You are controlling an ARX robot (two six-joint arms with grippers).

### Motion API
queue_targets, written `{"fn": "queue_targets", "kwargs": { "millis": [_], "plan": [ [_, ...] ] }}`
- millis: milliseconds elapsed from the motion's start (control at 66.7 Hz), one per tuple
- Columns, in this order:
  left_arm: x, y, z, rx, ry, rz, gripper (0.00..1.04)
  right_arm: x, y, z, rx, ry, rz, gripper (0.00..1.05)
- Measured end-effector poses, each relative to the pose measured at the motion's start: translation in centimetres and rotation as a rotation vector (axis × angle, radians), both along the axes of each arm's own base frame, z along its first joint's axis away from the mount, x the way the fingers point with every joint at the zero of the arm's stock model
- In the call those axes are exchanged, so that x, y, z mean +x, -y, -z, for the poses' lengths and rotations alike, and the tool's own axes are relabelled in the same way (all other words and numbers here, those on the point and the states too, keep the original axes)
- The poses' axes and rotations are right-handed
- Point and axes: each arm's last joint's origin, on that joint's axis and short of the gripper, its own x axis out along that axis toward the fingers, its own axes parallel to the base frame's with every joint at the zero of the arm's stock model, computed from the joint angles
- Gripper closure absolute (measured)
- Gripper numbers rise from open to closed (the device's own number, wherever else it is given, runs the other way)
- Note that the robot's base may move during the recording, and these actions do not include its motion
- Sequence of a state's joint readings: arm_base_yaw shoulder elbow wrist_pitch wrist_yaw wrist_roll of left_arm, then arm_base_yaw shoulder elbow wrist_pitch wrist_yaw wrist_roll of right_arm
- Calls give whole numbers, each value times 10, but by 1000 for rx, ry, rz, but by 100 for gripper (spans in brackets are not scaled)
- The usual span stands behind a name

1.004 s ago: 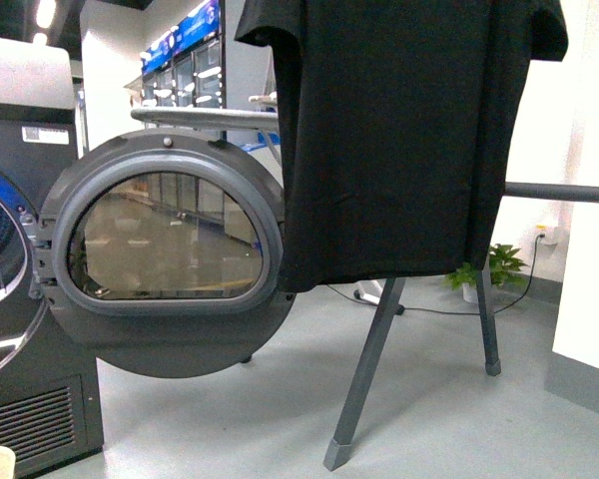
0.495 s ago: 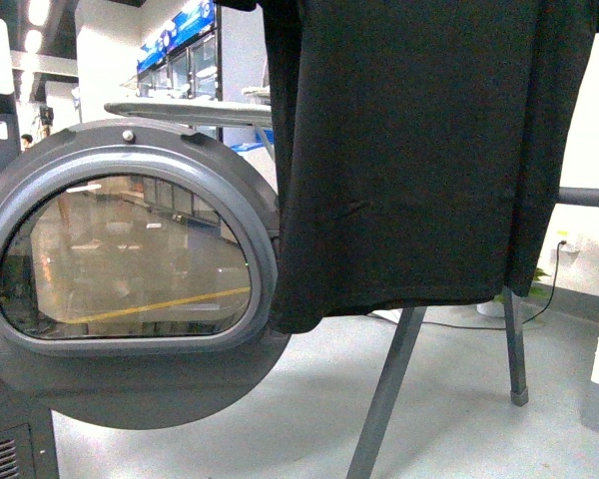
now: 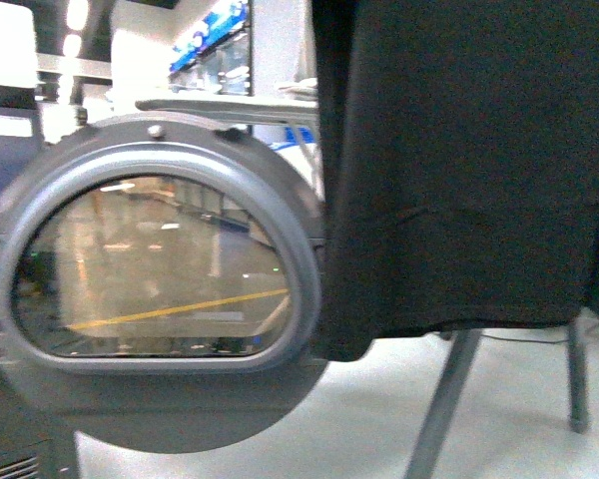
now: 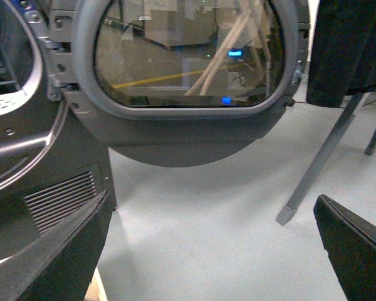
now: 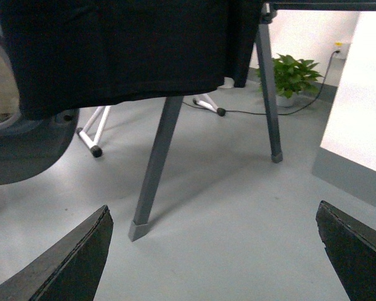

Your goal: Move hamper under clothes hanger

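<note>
At far left the dryer shows only as a dark strip. Its open round door fills the left half of the front view, sitting larger and further right than half a second ago, and the whole view is now blurred. Right of the door, and overlapping its edge, the black garment covers more of the view than before and now hides the horizontal bar that showed at the right edge. Below its hem two grey legs of the clothes hanger stand on the pale floor. The left tool is spread wide with nothing between its fingers. A beige sliver shows beside one of those fingers, and I cannot tell whether it is the hamper. The right tool is likewise wide open and empty, facing the hanger's legs, with a potted plant by the wall beyond.
</note>
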State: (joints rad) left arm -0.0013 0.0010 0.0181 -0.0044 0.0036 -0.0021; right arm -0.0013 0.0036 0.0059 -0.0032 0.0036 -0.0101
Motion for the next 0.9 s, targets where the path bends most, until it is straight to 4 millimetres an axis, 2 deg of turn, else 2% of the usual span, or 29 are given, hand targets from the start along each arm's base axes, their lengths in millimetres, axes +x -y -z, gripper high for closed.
{"fn": "queue_targets", "kwargs": {
  "millis": [900],
  "plan": [
    [0,0,0,0,2,-8,7,0,0,0,0,0,-11,8]
  ]
}}
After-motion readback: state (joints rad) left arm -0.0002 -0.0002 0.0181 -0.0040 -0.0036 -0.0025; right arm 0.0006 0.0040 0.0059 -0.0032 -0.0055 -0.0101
